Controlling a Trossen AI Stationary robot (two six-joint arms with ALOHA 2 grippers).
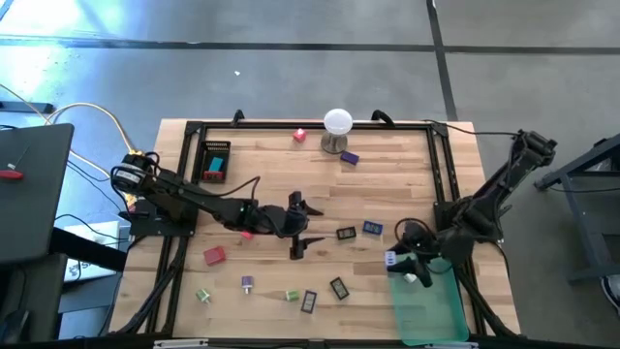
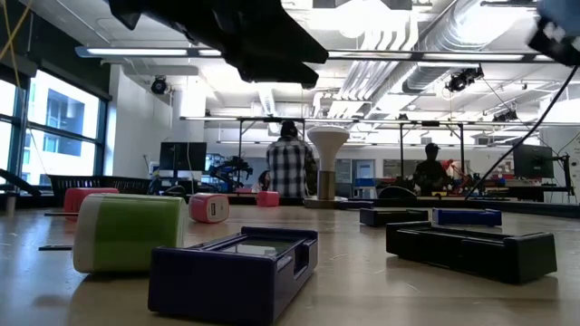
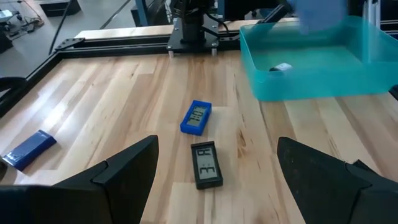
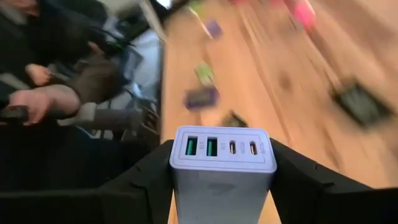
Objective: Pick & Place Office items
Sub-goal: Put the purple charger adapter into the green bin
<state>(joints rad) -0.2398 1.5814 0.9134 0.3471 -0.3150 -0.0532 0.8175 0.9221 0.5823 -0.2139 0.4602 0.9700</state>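
My left gripper (image 1: 312, 225) hangs open near the table's middle. Just beyond its fingertips lie a black display piece (image 3: 206, 165) and a blue one (image 3: 196, 117), flat on the wood. My right gripper (image 1: 405, 264) is shut on a white charger block (image 4: 222, 167) at the far left corner of the teal bin (image 1: 433, 308). More small office items lie flat on the table: a red block (image 1: 214, 255), a pink one (image 1: 300, 136), a purple one (image 1: 349, 156), and green and black ones (image 1: 292, 295) along the near side. My right gripper pinches the white charger block by its two opposite side faces (image 4: 180, 177), one finger on each. The end with the row of ports (image 4: 221, 148) sticks out past the fingertips. The block is lifted clear, over the bin's far left corner (image 1: 399, 260).
A white ball on a metal stand (image 1: 337, 126) stands at the far edge, and a black tray (image 1: 215, 160) lies at the far left. A black frame (image 1: 441, 165) borders the table. One small item (image 3: 281, 67) lies inside the bin. People show in the room beyond.
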